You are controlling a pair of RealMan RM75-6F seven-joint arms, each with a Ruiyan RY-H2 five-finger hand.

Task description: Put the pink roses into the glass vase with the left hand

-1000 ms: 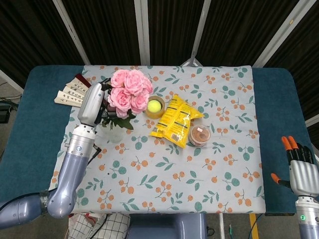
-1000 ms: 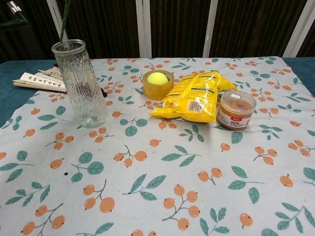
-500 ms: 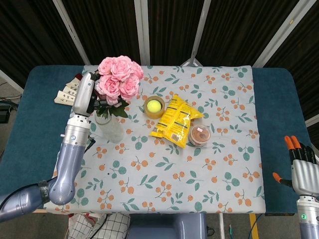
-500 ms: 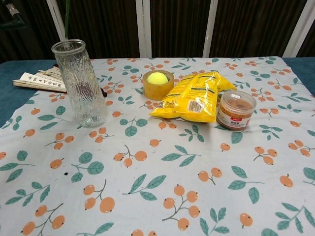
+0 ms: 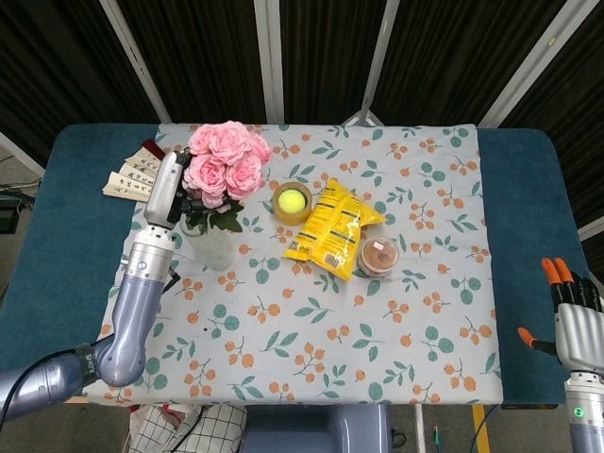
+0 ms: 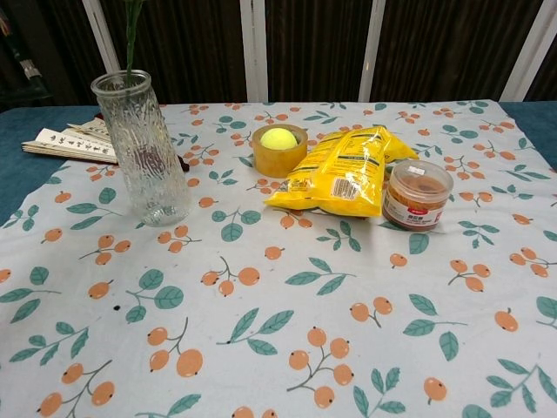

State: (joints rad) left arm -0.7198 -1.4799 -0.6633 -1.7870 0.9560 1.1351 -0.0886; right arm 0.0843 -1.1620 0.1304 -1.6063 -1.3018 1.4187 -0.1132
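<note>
Left hand [image 5: 168,193] clasps ruffled pink roses [image 5: 225,162] (stems green) above the ribbed glass vase [image 6: 144,148].

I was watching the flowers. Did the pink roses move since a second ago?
Yes. In the head view the pink roses moved left, away from the tennis ball, and now sit over the glass vase, held by the left hand.

We see the vase [image 6: 142,148] at far left, fan [image 6: 71,144] behind it, tape roll [image 6: 278,150] holding a ball [image 6: 278,138], snack bag [image 6: 341,170] and jar [image 6: 418,193] rightward.
</note>
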